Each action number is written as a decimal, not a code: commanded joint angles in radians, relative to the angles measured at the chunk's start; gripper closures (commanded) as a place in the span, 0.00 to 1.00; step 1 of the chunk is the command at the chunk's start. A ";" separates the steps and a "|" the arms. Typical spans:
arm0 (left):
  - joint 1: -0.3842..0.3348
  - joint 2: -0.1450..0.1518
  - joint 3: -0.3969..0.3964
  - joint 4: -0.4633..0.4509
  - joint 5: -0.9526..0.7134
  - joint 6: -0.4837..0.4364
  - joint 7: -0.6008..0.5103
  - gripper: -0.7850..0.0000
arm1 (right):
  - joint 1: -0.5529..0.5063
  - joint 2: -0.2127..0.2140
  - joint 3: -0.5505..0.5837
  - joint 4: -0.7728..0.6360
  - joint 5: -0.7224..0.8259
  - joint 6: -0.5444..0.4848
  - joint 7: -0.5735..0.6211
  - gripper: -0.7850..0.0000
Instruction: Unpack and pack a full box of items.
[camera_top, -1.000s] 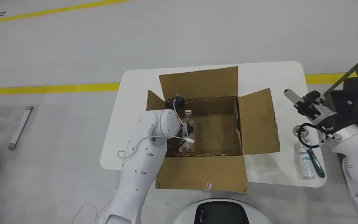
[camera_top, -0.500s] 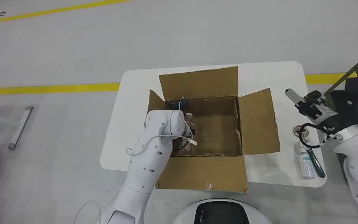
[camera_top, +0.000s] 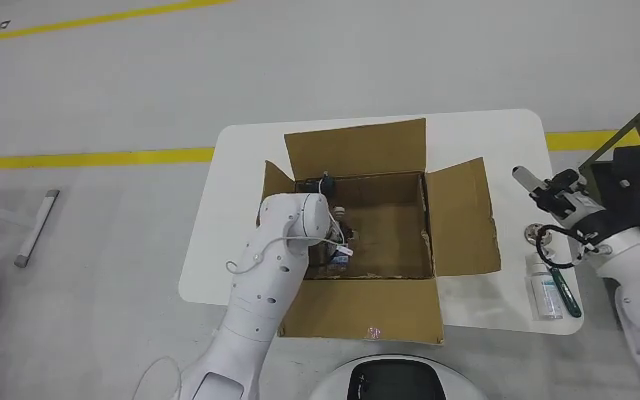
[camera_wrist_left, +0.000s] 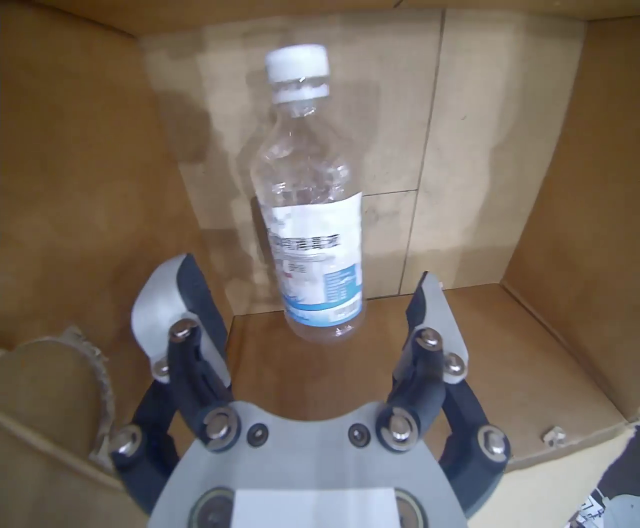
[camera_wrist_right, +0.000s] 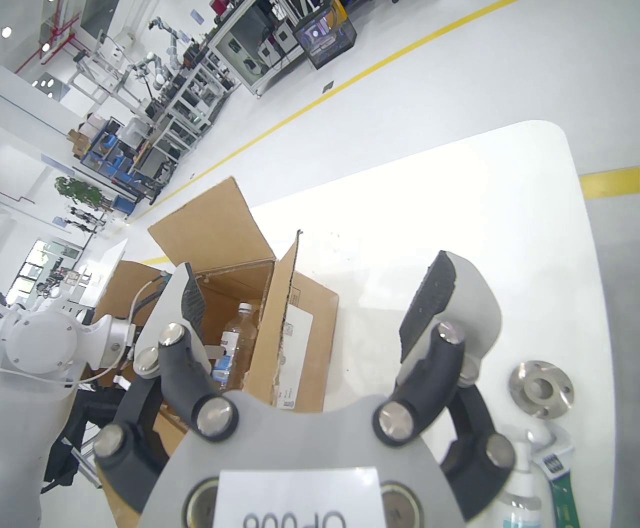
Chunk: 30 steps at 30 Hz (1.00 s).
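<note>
L gripper (camera_wrist_left: 300, 280) in box (camera_top: 460, 215), jaws released, bottle (camera_wrist_left: 307, 200) lying just ahead. R gripper (camera_wrist_right: 315, 272) over bench (camera_top: 500, 130) at box's 3 o'clock, jaws released.

left arm (camera_top: 262, 300): white shell, white cable (camera_top: 232, 268) | left gripper (camera_wrist_left: 306, 270): grey plates, black links, silver screws (right gripper (camera_wrist_right: 315, 262) alike)

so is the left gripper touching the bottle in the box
Apart. In the left wrist view the left gripper is open, and bare cardboard of the box shows between the bottle and the jaw on each side.
</note>
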 joint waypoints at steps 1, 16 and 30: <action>0.006 0.003 -0.010 -0.032 -0.009 -0.018 0.016 0.00 | -0.011 0.001 0.017 0.006 -0.026 0.004 -0.002 0.00; 0.081 0.030 -0.101 -0.290 -0.102 -0.166 0.074 0.00 | -0.219 0.045 0.146 0.039 -0.599 -0.346 0.245 0.00; 0.105 0.043 -0.120 -0.347 -0.119 -0.160 0.119 0.00 | -0.243 0.045 0.143 0.025 -0.592 -0.386 0.254 0.00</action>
